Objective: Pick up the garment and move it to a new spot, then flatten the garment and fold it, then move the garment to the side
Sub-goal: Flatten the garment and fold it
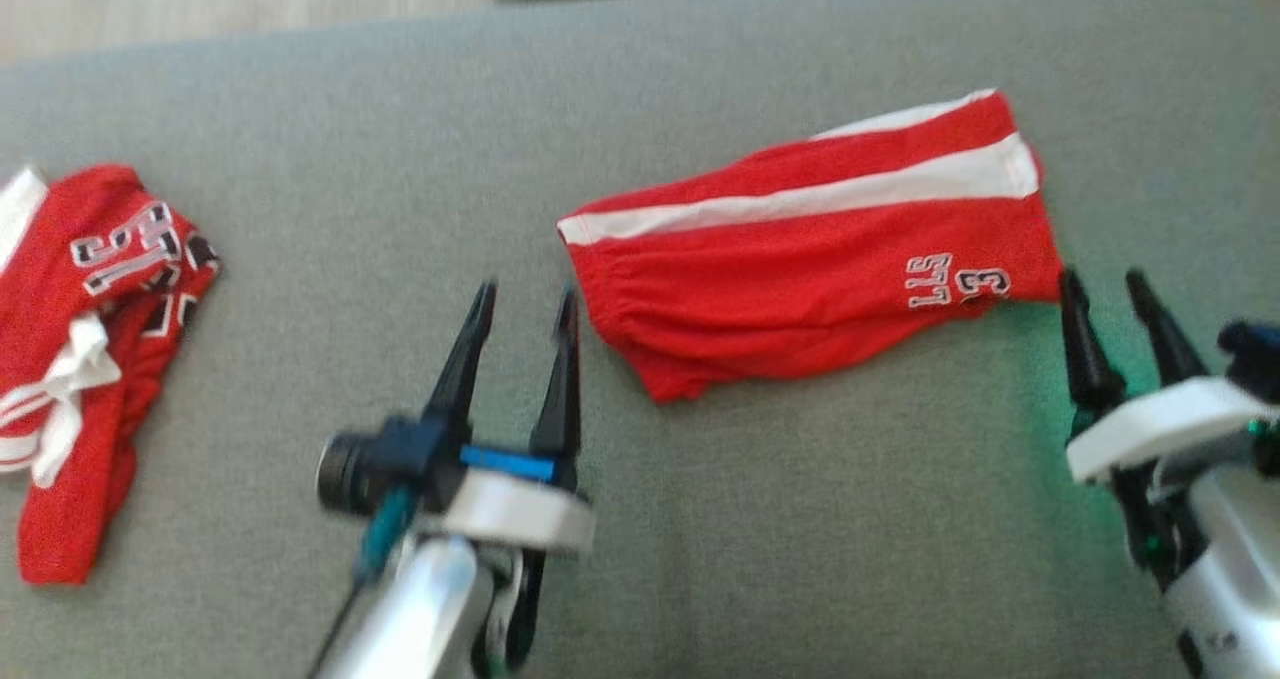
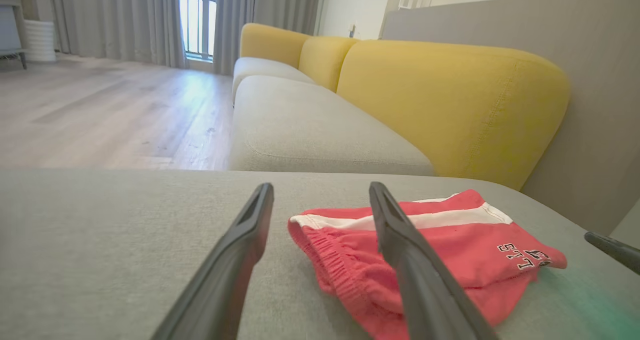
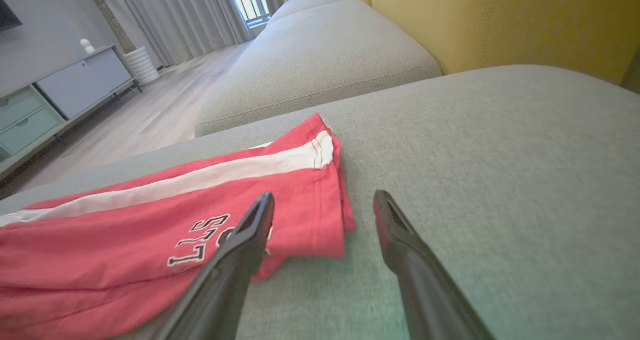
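Shorts (image 1: pixel 810 249) in red with a white stripe lie folded right of centre on the grey cushion (image 1: pixel 700 559), flanked by the left gripper (image 1: pixel 527 294) and right gripper (image 1: pixel 1102 279), both with fingers spread and empty, while a second red garment (image 1: pixel 90 339) sits crumpled at far left.

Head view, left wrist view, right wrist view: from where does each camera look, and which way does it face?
Head view: from the head, down onto the grey cushion; shows left gripper, right gripper, both open.
Left wrist view: low behind that gripper's fingers, across the red shorts toward the yellow sofa back.
Right wrist view: low at the shorts' leg end, toward a cabinet; own fingers show.
Shared: all three show the shorts.
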You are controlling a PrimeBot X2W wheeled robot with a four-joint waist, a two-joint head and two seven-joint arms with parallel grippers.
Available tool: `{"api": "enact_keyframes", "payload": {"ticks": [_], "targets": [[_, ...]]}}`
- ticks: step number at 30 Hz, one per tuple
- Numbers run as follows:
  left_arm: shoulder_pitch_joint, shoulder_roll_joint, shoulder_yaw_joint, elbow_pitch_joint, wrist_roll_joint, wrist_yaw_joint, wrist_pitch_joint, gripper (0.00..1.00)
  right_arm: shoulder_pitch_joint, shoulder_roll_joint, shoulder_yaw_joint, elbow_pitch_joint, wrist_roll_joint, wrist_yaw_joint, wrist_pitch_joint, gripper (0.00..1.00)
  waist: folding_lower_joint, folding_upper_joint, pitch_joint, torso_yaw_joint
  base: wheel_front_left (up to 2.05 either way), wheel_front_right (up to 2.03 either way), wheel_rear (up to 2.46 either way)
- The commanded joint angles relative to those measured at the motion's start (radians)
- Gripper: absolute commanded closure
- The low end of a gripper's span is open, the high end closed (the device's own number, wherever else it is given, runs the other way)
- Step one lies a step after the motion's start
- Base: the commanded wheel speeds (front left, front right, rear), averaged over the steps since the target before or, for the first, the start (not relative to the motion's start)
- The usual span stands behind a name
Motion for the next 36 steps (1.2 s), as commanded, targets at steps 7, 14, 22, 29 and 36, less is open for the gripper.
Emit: {"api": "enact_keyframes", "payload": {"ticks": [7,14,22,29,36], "targets": [[0.19,0.0,0.099,-0.177,0.085,0.041,-0.009,0.0,0.087,0.014,-0.021,-0.025,0.013,-0.001,-0.009,0.0,0.0003,-0.0001,-0.122,0.027,0.0,0.0,0.0],[0.294,-0.008,0.106,-0.241,0.168,0.052,-0.009,0.0,0.083,0.004,-0.097,0.046,0.0,-0.001,0.016,0.0,0.0003,-0.0001,-0.127,0.115,0.0,0.0,0.0],[0.294,-0.014,0.076,-0.265,0.227,0.041,-0.009,0.0,-0.038,-0.053,-0.195,0.176,-0.03,-0.001,0.067,0.0,0.0003,-0.0001,-0.054,0.218,0.0,0.0,0.0],[0.25,-0.017,0.054,-0.269,0.233,0.038,-0.009,0.0,-0.164,-0.09,-0.213,0.29,-0.051,-0.001,0.146,0.0,0.0003,-0.0001,0.024,0.258,0.0,0.0,0.0],[0.206,-0.018,0.021,-0.269,0.212,0.05,-0.009,0.0,-0.227,-0.09,-0.187,0.379,-0.051,-0.001,0.193,0.0,0.0003,-0.0001,0.077,0.263,0.0,0.0,0.0]]}}
